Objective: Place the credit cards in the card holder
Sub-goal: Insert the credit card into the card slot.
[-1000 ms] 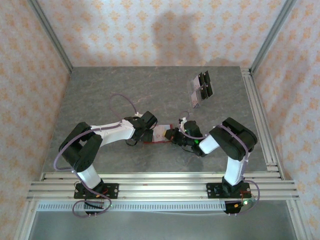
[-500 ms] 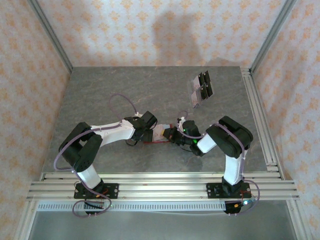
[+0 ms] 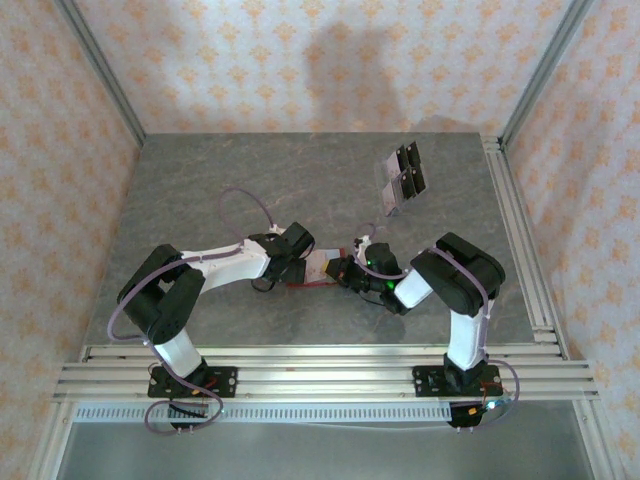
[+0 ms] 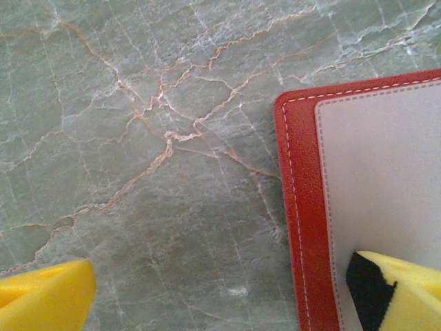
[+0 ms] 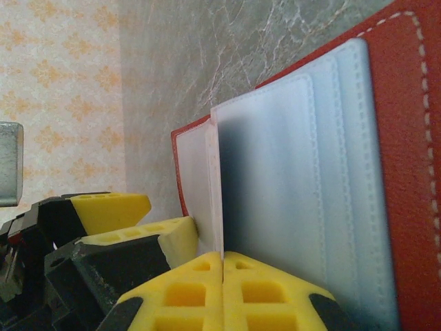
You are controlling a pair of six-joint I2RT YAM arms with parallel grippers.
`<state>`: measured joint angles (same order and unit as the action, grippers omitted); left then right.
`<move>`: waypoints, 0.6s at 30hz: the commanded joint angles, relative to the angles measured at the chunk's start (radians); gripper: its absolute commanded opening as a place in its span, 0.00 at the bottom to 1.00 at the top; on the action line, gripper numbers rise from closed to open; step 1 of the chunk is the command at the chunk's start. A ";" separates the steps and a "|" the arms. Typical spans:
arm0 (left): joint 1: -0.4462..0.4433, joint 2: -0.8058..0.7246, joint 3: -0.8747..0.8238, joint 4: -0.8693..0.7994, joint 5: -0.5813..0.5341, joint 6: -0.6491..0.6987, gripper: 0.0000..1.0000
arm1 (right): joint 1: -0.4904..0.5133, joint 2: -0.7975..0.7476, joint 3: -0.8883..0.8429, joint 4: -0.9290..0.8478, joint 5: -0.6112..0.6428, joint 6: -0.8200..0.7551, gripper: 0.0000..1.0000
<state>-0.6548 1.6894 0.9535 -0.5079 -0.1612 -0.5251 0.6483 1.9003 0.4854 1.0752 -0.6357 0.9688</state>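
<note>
Card holder (image 4: 303, 207) edge, open table (image 4: 138, 138) alongside

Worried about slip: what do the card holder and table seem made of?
Card holder: likely leather or faux leather, matte red, stitched edge, smooth pale lining. Table: grey-green marble look with orange veins; stone or printed laminate, can't tell.

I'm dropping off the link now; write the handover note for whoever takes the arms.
Left gripper open, one finger on the card holder's grey lining; holder lies open between the arms.
Right gripper shut at the holder's inner fold; card pinched or not, cannot tell.
Credit cards grouped far right on the table, apart from the holder.
Done: holder opened. Left: cards into slots.
</note>
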 commanded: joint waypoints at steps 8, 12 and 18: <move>-0.007 -0.016 -0.014 -0.037 -0.001 -0.003 0.96 | 0.014 -0.101 0.025 -0.206 0.026 -0.068 0.36; -0.006 -0.017 -0.009 -0.037 -0.001 -0.003 0.96 | 0.014 -0.151 0.049 -0.333 0.045 -0.111 0.43; -0.006 -0.019 -0.004 -0.041 0.000 -0.003 0.96 | 0.010 -0.239 0.099 -0.562 0.093 -0.207 0.50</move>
<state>-0.6548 1.6890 0.9535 -0.5083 -0.1608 -0.5251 0.6586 1.7115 0.5541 0.6941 -0.5941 0.8459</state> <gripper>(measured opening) 0.958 0.491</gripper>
